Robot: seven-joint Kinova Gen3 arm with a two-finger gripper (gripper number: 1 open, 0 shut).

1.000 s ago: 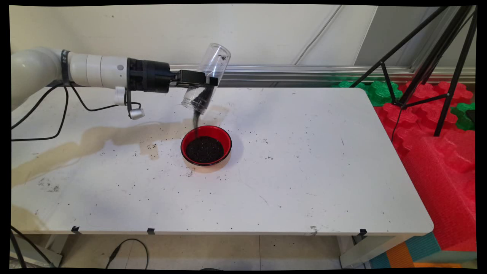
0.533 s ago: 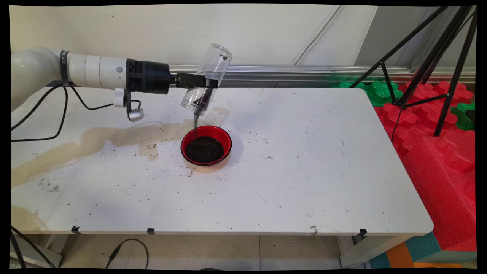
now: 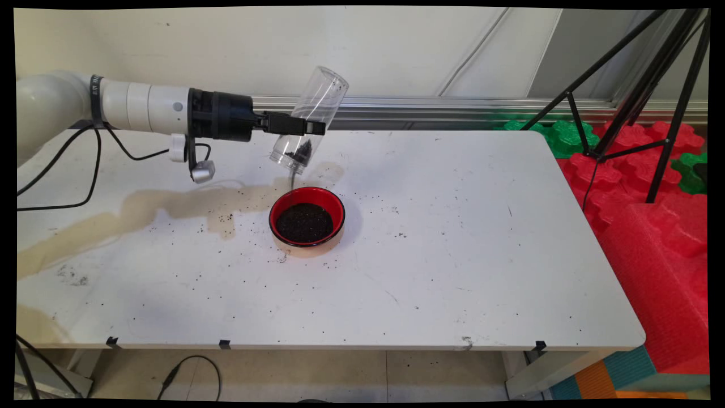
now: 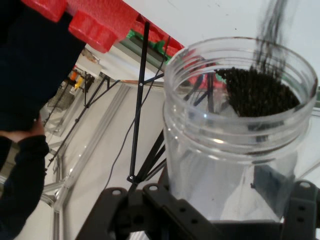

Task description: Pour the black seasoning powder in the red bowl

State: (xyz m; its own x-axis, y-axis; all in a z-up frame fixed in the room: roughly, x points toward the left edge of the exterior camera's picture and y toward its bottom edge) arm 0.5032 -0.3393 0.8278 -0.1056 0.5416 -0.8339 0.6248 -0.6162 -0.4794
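Gripping a clear plastic jar (image 3: 308, 119) around its middle, the gripper (image 3: 308, 127) holds it tilted mouth-down above the far left rim of a red bowl (image 3: 306, 218) of dark grains (image 3: 305, 222), a thin stream falling from the jar's mouth toward the bowl on the white table (image 3: 453, 255).

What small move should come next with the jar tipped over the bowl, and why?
Probably tip the clear jar a little steeper. The gripper holds it mouth-down over the red bowl; a small clump of dark grains sits at its mouth and only a thin stream falls.
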